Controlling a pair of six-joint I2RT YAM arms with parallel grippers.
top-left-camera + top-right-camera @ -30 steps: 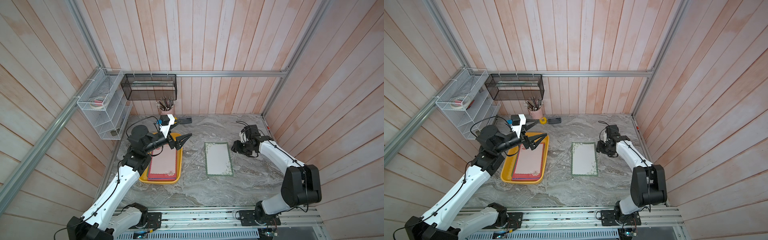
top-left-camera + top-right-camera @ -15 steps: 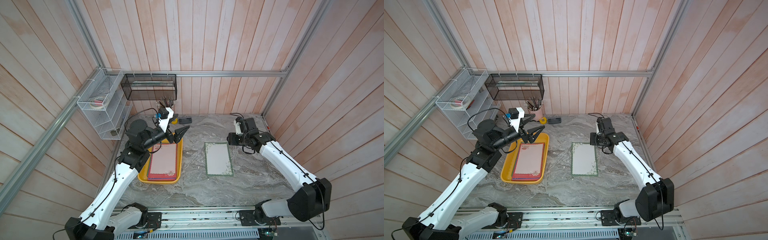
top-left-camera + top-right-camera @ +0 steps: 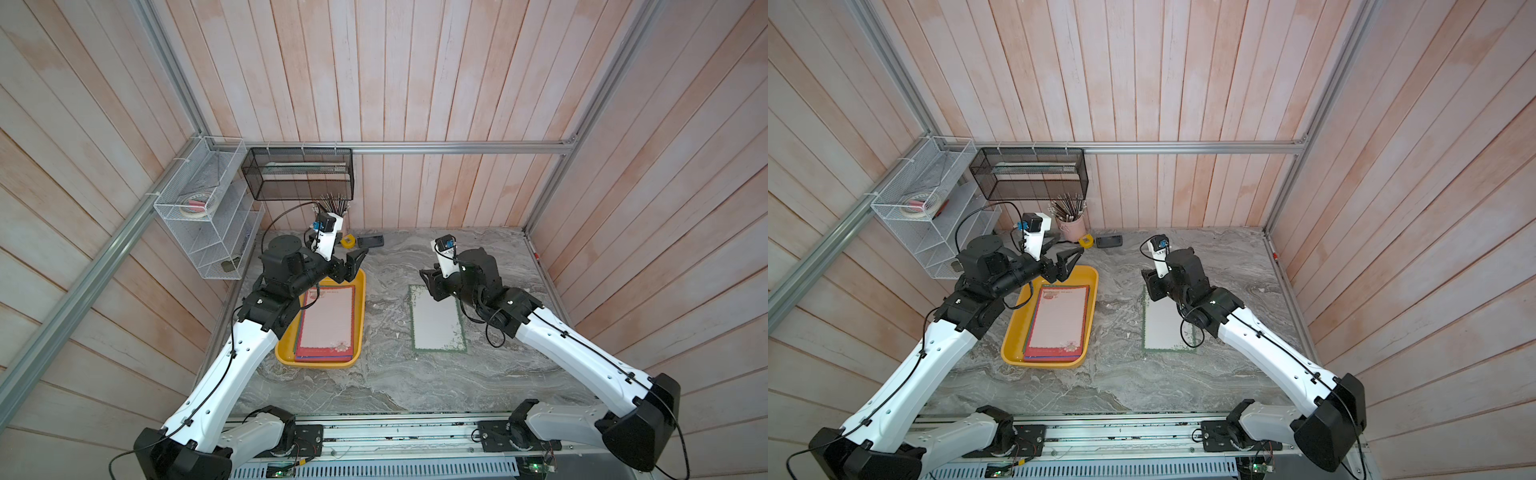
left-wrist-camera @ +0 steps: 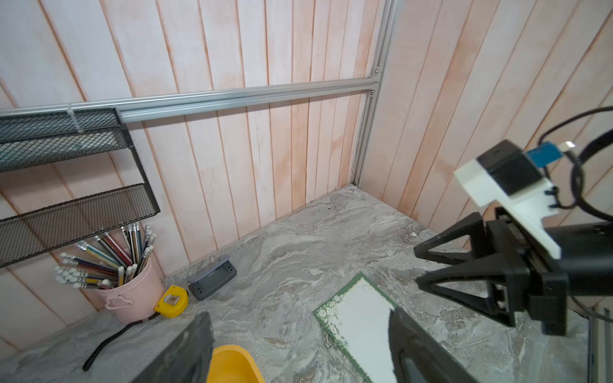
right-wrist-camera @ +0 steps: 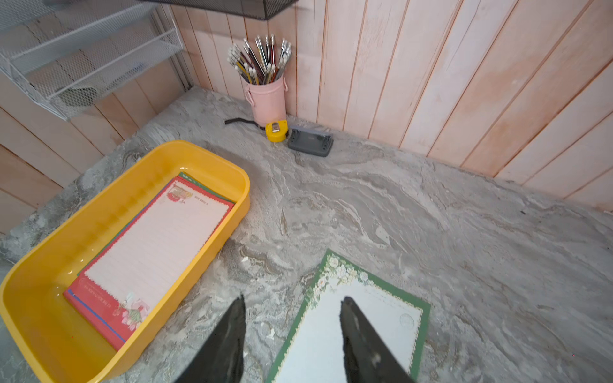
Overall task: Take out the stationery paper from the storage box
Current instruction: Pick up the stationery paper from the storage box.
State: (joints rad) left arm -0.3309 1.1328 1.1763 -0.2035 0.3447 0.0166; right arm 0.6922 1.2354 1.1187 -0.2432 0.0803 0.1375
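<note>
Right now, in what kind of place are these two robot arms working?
Probably a mock-up desk corner inside a robot test cell: a pink cup of pencils, a white wire rack on the wall, and aluminium frame rails across the wood panelling.

The storage box (image 3: 286, 354) sits left on the table (image 3: 386, 374), the stationery paper (image 3: 328, 320) stacked in it. A loose sheet (image 3: 436, 328) lies on the table to its right, apart. Behind the box, along the back wall (image 3: 415, 83) from left to right: pencil cup (image 3: 1071, 228), tape measure (image 3: 1086, 240), what may be a hole punch (image 3: 1108, 241). Above the cup hangs the mesh basket (image 3: 297, 174); the wire rack (image 3: 208, 224) is on the left wall (image 3: 62, 166).
</note>
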